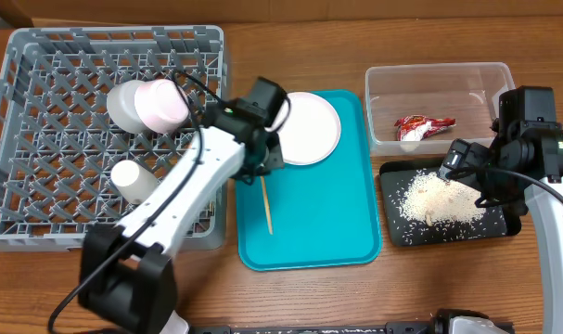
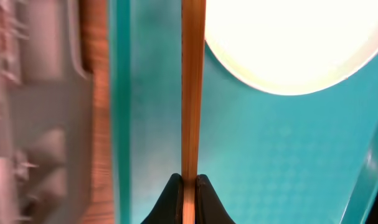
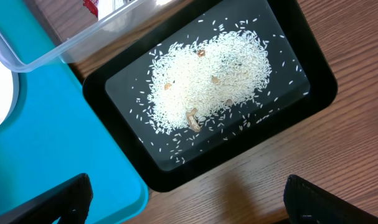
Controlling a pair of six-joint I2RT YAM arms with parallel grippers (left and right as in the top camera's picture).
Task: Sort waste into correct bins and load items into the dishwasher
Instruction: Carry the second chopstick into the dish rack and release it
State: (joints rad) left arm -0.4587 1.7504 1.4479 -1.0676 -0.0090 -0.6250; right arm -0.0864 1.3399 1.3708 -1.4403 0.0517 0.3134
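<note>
My left gripper (image 1: pixel 262 171) is shut on the top end of a thin wooden chopstick (image 1: pixel 267 206) over the teal tray (image 1: pixel 327 223). In the left wrist view the jaws (image 2: pixel 189 185) pinch the chopstick (image 2: pixel 189 87). A white plate (image 1: pixel 306 127) lies on the tray's far end. A white bowl (image 1: pixel 149 104) and a small cup (image 1: pixel 131 179) sit in the grey dish rack (image 1: pixel 40 121). The red-and-white wrapper (image 1: pixel 424 126) lies in the clear tub (image 1: pixel 439 79). Rice (image 1: pixel 441 199) lies in the black tray (image 1: pixel 397 232). My right gripper (image 3: pixel 189 202) is open and empty over that tray's near edge (image 3: pixel 176 177).
The rack stands left of the teal tray; the tub and black tray stand right of it. The right wrist view shows the rice pile (image 3: pixel 207 78), the tub's corner (image 3: pixel 64 46), the teal tray's corner (image 3: pixel 58 143) and bare wooden table (image 3: pixel 251 186).
</note>
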